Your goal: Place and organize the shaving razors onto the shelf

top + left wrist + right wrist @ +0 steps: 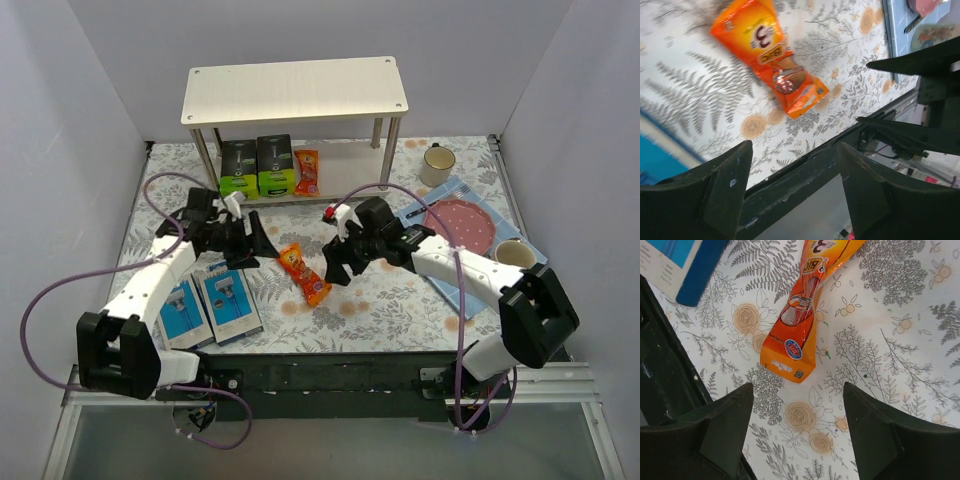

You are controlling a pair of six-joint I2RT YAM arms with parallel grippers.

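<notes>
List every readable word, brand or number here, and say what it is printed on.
"BIC": on the loose orange packet.
"3": large numeral on the same packet.
That packet's fine print: too small to read.
Blue-and-white boxes, black boxes with lime-green ends and the second orange packet on the shelf: print too small to read.

Orange packet (797, 325) cut by top edge; blue box (675, 262) cropped at corner; left wrist view blurred, packet lettering smeared.
</notes>
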